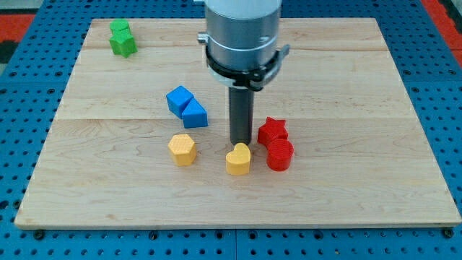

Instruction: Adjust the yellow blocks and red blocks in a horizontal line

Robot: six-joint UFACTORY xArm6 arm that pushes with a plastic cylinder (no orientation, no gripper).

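Note:
My tip (pixel 238 142) rests on the board just above the yellow heart block (pixel 238 159), touching or nearly touching its top edge. A yellow hexagon block (pixel 182 149) lies to the view's left of the heart, roughly level with it. A red star block (pixel 272 131) sits to the view's right of the tip, and a red cylinder block (pixel 279 154) lies just below it, close to the right of the yellow heart. The two red blocks touch each other.
Two blue blocks (pixel 186 107) lie together up and to the left of the tip. Two green blocks (pixel 122 37) sit near the board's top left corner. The wooden board (pixel 361 108) rests on a blue pegboard surface.

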